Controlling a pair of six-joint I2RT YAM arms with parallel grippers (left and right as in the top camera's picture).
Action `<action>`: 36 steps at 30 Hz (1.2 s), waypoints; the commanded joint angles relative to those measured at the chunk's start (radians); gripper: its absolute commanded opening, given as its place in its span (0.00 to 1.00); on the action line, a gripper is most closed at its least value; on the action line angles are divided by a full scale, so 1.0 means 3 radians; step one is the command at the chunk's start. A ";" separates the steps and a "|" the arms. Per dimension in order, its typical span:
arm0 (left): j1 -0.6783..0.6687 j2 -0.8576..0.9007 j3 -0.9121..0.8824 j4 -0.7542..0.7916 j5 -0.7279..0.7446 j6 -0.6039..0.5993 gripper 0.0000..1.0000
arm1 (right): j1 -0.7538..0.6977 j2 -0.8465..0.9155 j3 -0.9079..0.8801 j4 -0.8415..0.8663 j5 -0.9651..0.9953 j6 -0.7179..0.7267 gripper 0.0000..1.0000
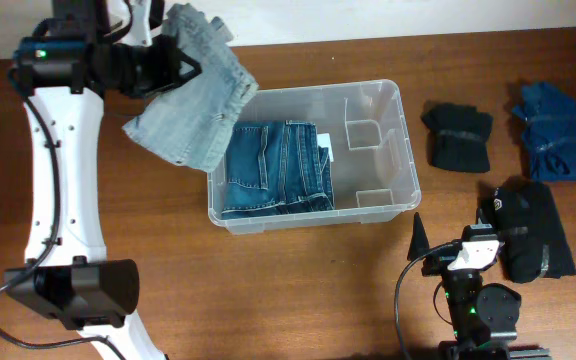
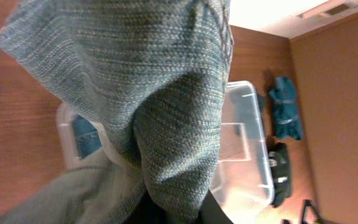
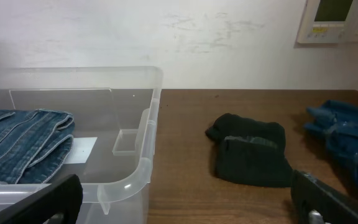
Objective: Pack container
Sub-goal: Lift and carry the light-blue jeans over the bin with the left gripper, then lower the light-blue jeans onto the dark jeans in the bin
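Overhead: 1 container, jeans; L claw tight on garment, R claw apart.

Overhead angled down; left wrist close above, right wrist low; all share container.

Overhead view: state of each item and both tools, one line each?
container: open, partly filled.
dark jeans: folded, inside container's left half.
left tool: shut on light denim garment.
light denim garment: lifted, hanging over container's left rim.
right tool: open, empty.
black bundle: folded, on table.
blue bundle: folded, on table.
front black bundle: folded, on table.
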 commanded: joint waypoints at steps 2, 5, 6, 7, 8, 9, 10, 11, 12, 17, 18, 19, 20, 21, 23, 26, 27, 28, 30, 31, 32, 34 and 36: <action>-0.0267 -0.0156 0.0123 0.0084 0.0379 -0.0417 0.01 | -0.0022 -0.0023 -0.0018 -0.0014 0.0006 -0.0010 0.98; -0.0453 -0.0156 0.0123 0.0219 0.0379 -0.0566 0.01 | -0.0022 -0.0023 -0.0018 -0.0014 0.0006 -0.0010 0.98; -0.0501 -0.0156 0.0123 0.0270 0.0384 -0.0623 0.00 | -0.0022 -0.0023 -0.0018 -0.0014 0.0006 -0.0011 0.98; -0.0575 -0.0156 0.0123 0.0352 0.0387 -0.0729 0.01 | -0.0022 -0.0023 -0.0018 -0.0014 0.0006 -0.0010 0.98; -0.0643 -0.0156 0.0123 0.0422 0.0384 -0.0792 0.01 | -0.0022 -0.0023 -0.0018 -0.0014 0.0006 -0.0010 0.98; -0.0692 -0.0155 0.0123 0.0436 0.0352 -0.0847 0.01 | -0.0022 -0.0023 -0.0018 -0.0014 0.0006 -0.0011 0.98; -0.0740 -0.0155 0.0121 0.0432 0.0289 -0.0909 0.00 | -0.0022 -0.0023 -0.0018 -0.0014 0.0005 -0.0010 0.98; -0.0809 -0.0155 0.0112 0.0430 0.0203 -0.0949 0.01 | -0.0022 -0.0022 -0.0018 -0.0014 0.0006 -0.0010 0.98; -0.0902 -0.0155 0.0107 0.0430 0.0075 -0.0984 0.01 | -0.0022 -0.0023 -0.0018 -0.0014 0.0006 -0.0011 0.98; -0.1191 -0.0154 0.0089 0.0487 -0.0512 -0.1344 0.01 | -0.0022 -0.0023 -0.0018 -0.0014 0.0006 -0.0010 0.98; -0.1219 -0.0154 0.0069 0.0530 -0.0559 -0.1417 0.01 | -0.0022 -0.0023 -0.0018 -0.0014 0.0006 -0.0011 0.98; -0.1244 -0.0154 0.0045 0.0576 -0.0587 -0.1489 0.01 | -0.0022 -0.0023 -0.0018 -0.0014 0.0006 -0.0010 0.98; -0.1278 -0.0153 -0.0008 0.0657 -0.0615 -0.1593 0.01 | -0.0022 -0.0023 -0.0018 -0.0014 0.0006 -0.0011 0.98; -0.1306 -0.0151 -0.0093 0.0743 -0.0669 -0.1673 0.01 | -0.0022 -0.0023 -0.0018 -0.0014 0.0006 -0.0010 0.98; -0.1345 -0.0151 -0.0264 0.0852 -0.0781 -0.1813 0.01 | -0.0022 -0.0023 -0.0018 -0.0014 0.0006 -0.0010 0.98; -0.1367 -0.0151 -0.0640 0.1128 -0.0931 -0.2103 0.01 | -0.0022 -0.0023 -0.0018 -0.0014 0.0006 -0.0010 0.98; -0.1367 -0.0151 -0.0739 0.1242 -0.0922 -0.2159 0.01 | -0.0022 -0.0023 -0.0018 -0.0014 0.0006 -0.0011 0.98; -0.1367 -0.0151 -0.0813 0.1324 -0.0914 -0.2221 0.01 | -0.0022 -0.0023 -0.0018 -0.0014 0.0006 -0.0011 0.98; -0.1367 -0.0150 -0.0979 0.1546 -0.0855 -0.2349 0.01 | -0.0022 -0.0023 -0.0018 -0.0014 0.0006 -0.0011 0.98; -0.1373 -0.0151 -0.1063 0.1654 -0.0820 -0.2429 0.01 | -0.0022 -0.0022 -0.0018 -0.0014 0.0006 -0.0011 0.98; -0.1383 -0.0151 -0.1142 0.1746 -0.0809 -0.2505 0.01 | -0.0022 -0.0023 -0.0018 -0.0014 0.0006 -0.0011 0.98; -0.1424 -0.0151 -0.1256 0.1844 -0.0809 -0.2653 0.01 | -0.0022 -0.0023 -0.0018 -0.0014 0.0006 -0.0010 0.98; -0.1472 -0.0151 -0.1343 0.1954 -0.0807 -0.2740 0.01 | -0.0022 -0.0023 -0.0018 -0.0014 0.0006 -0.0011 0.98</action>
